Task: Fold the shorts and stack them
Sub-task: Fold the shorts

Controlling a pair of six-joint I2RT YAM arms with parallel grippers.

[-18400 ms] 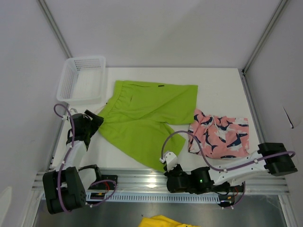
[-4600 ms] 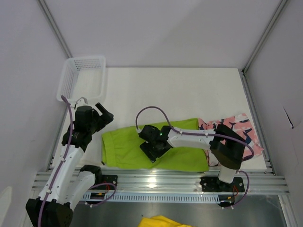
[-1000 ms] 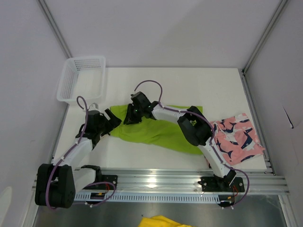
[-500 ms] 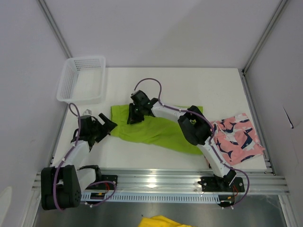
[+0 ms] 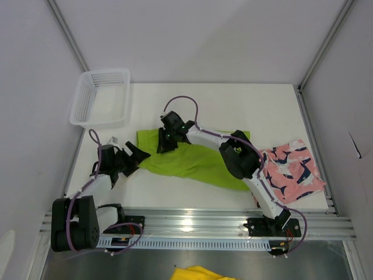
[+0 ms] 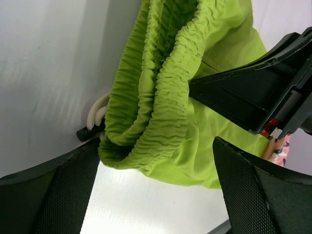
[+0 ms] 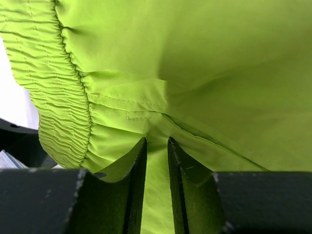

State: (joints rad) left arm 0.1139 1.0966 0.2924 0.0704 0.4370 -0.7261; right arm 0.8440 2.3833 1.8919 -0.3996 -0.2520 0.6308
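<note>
From above, the lime green shorts [image 5: 195,162] lie roughly folded mid-worktop [image 5: 233,111], with the pink shark-print shorts [image 5: 291,171] just beside their right end (not yet stacked).

Left wrist: the left gripper [image 6: 156,146] has its jaws spread wide around the bunched waistband [image 6: 165,97], gripping nothing.

Right wrist: the right gripper [image 7: 157,156] has its jaws pinched on green fabric near the waistband.

Folding the green pair seems to be the step in hand. The next move probably calls for the left jaws to close on the waistband.

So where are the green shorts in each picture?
Top external: the green shorts lie across the middle of the picture.
Left wrist: bunched up, filling the upper middle.
Right wrist: filling nearly the whole picture.
Shared landmark: the right gripper, pinching them beside the crinkly waistband.
</note>
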